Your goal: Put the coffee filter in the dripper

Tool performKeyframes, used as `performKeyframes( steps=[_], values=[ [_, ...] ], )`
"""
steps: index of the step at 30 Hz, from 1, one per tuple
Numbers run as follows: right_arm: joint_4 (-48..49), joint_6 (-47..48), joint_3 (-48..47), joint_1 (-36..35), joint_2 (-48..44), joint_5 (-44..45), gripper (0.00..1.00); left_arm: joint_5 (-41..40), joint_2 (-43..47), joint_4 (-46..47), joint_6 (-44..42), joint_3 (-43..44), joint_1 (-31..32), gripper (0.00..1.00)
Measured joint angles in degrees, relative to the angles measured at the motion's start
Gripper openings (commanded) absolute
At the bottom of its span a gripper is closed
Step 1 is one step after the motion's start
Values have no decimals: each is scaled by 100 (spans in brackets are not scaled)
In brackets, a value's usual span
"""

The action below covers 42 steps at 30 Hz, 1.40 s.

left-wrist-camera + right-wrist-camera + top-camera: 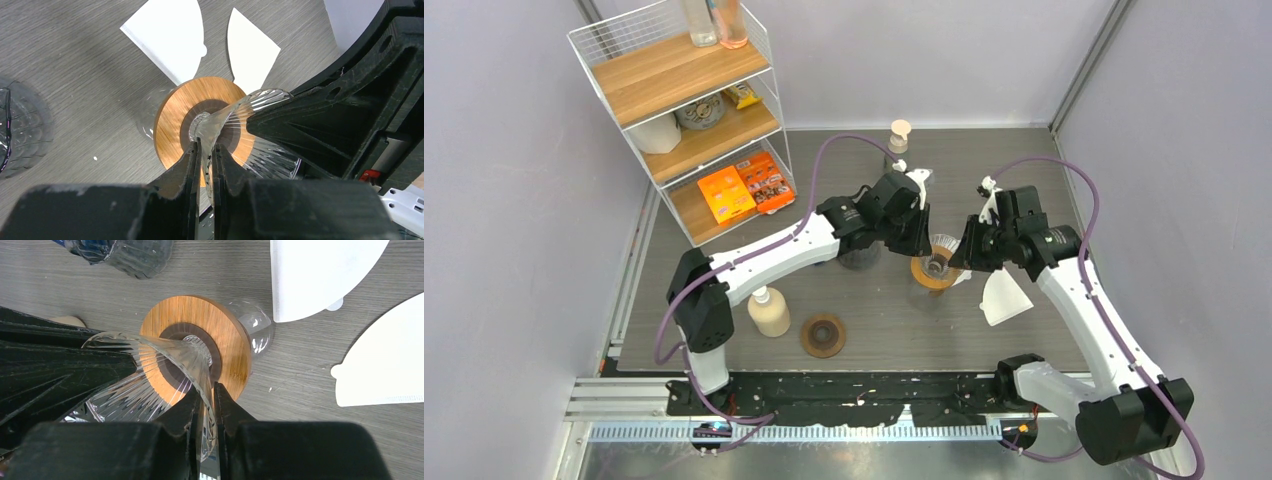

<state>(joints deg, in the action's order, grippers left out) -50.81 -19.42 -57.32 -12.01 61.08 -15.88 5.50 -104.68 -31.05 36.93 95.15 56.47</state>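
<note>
Locate the clear ribbed glass cone dripper with round wooden collar (937, 262) at mid-counter, between the two arms. Note the left end effector (206, 162) pinching the dripper's glass rim from one side, fingers nearly together with only the thin wall between them. Note the right end effector (209, 407) pinching the same rim from the opposite side in like manner. Cannot tell whether the dripper's base rests on the grey wood-grain counter (75, 75) or hangs above it.

Find the white fan-shaped paper coffee filter (167, 35) lying flat on the counter just beside the dripper, outside the cone, with a second white filter (250, 47) flat next to it, both untouched by either end effector.

Elsewhere, see a clear glass vessel (20, 130) near the dripper, a cream squat bottle (769, 312) and a brown round disc (823, 335) toward the near edge, and a white wire rack with wooden shelves (684, 110) at far left.
</note>
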Motion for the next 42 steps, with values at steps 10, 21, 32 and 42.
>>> performKeyframes(
  steps=[10,21,32,42],
  values=[
    [-81,-2,-92,-111,133,201,5,-74,22,63,13,-83,-4,0],
    [-181,-61,-157,-234,339,461,5,-96,-127,-111,20,52,-17,0],
    [-94,-212,-140,-365,492,706,5,-116,-247,-160,68,92,-57,0],
    [-7,-264,-63,-400,387,767,5,-168,-256,-258,31,192,-20,0]
  ],
)
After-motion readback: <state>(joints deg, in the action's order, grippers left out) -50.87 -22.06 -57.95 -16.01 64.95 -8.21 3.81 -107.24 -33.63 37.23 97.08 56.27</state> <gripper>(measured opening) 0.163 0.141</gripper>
